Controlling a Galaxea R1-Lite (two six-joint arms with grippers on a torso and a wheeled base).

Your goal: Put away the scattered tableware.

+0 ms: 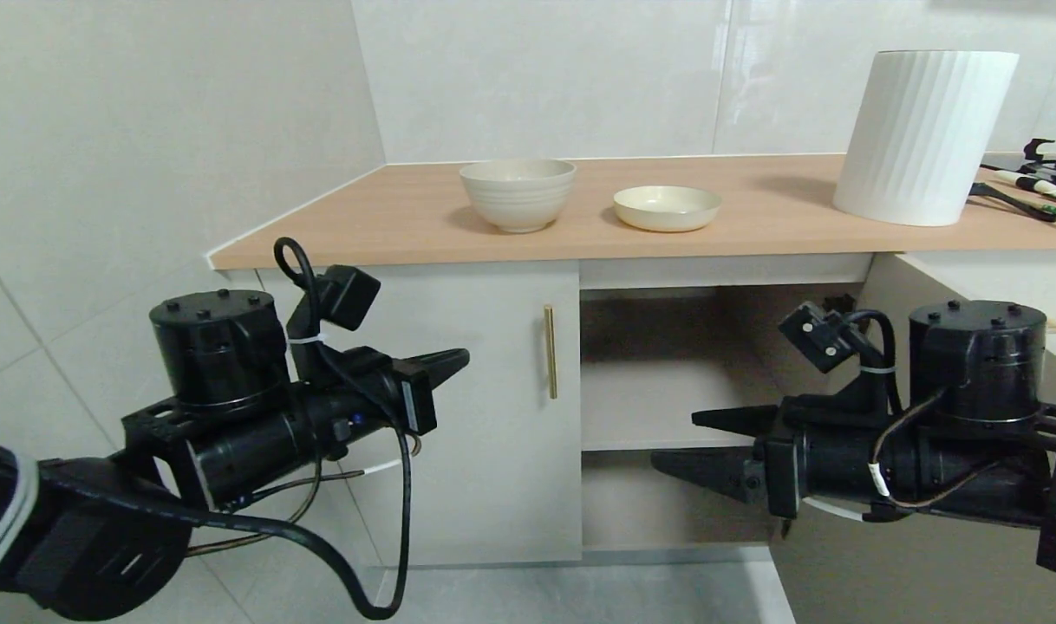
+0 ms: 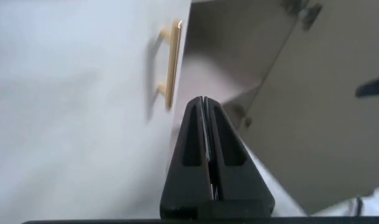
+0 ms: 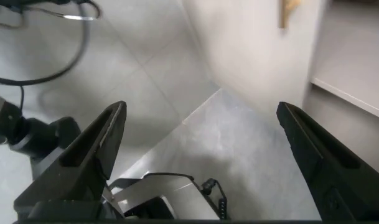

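Your tableware sits on the light wooden bench (image 1: 389, 227). A ribbed cream ceramic bowl (image 1: 518, 194) stands upright towards the left. A shallow pale-yellow dish (image 1: 667, 208) lies just right of it, near but apart. Neither is touched by an arm.

Farther right on the bench stands a tall white ribbed cylindrical container (image 1: 922, 134). Beyond it, at the far right edge, lie some dark-handled tools (image 1: 1035, 186).

Below the bench, the white cupboard door (image 1: 485, 416) on the left is shut, and its slim gold bar handle (image 1: 550, 351) stands vertical. The compartment to its right is open and shows a pale inner shelf (image 1: 658, 403).

Your left end effector (image 1: 446, 364) is low and near, in front of the shut door, well below the bowl. Its fingers are pressed together and hold nothing; its wrist camera shows them closed (image 2: 203, 124) with the gold handle (image 2: 172, 62) beyond. Your right end effector (image 1: 677, 440) is level with the open compartment, its tips pointing left. Its fingers are spread wide (image 3: 201, 107) and empty, above the grey tiled floor (image 3: 239, 143).
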